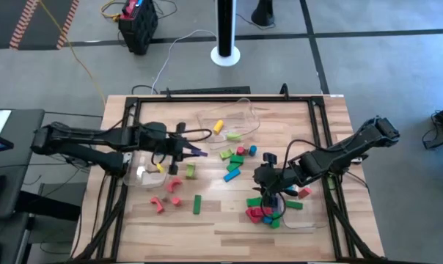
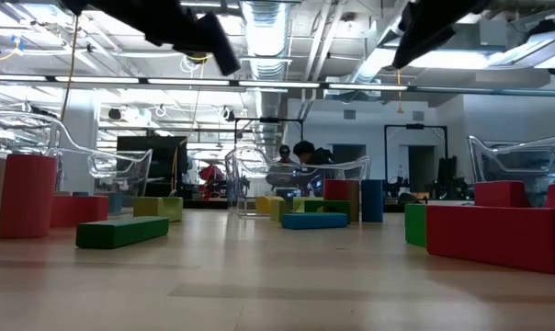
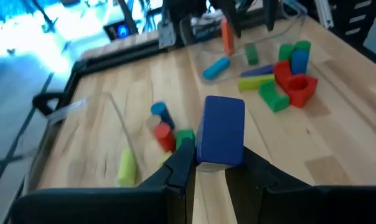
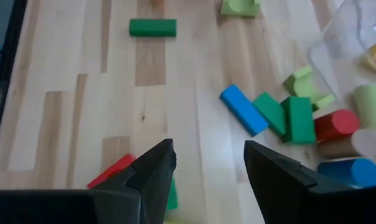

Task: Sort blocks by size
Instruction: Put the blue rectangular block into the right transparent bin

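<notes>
Holding yellow block: clear bin.

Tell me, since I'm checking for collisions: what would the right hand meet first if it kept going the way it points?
Probably bare table. The right hand is open and empty, aimed along the wood. The blue block lies just off that line, the green bar farther on to the other side. Depth is hard to judge.

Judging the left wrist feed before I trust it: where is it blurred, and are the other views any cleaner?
Left wrist view: the blue block in the left gripper is fairly sharp, the table edge behind smears. Right wrist view: crisp, the right gripper open and empty. Low view: ceiling lights glare, near blocks soft. High view: even light.
</notes>
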Controlling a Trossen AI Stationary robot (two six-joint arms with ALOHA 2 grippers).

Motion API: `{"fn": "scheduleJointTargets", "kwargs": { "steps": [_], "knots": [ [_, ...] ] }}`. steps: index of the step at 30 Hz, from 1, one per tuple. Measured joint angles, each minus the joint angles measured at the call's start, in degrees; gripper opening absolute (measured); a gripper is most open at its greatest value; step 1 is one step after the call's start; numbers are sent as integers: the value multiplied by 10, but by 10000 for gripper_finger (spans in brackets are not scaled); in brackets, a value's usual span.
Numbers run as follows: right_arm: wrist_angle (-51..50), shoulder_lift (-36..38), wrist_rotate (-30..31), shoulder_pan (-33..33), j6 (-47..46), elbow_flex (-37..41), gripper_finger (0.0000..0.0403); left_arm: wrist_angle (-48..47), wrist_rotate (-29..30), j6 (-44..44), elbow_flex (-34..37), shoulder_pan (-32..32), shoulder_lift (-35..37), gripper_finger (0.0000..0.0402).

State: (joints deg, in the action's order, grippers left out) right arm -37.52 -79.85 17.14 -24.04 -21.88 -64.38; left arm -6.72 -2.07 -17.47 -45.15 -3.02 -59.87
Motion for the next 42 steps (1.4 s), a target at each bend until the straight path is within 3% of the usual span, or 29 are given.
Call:
{"fn": "scheduleJointTargets", "kwargs": {
  "steps": [9,14,25,33,42],
  "knots": [
    [-18,25,13,-46,-41,0,226,153,-44,-9,0,6,-107,64],
    [-24,62,76,-80,-51,0,226,243,-68,-8,-4,6,-166,64],
    [-45,118,190,-144,-64,0,226,255,-99,-17,-125,6,-307,64],
    [-124,112,193,-158,-141,0,226,258,-143,-14,-226,7,-402,64],
    [-154,113,194,-190,-199,0,226,280,-152,-3,-300,7,-470,64]
  ]
}}
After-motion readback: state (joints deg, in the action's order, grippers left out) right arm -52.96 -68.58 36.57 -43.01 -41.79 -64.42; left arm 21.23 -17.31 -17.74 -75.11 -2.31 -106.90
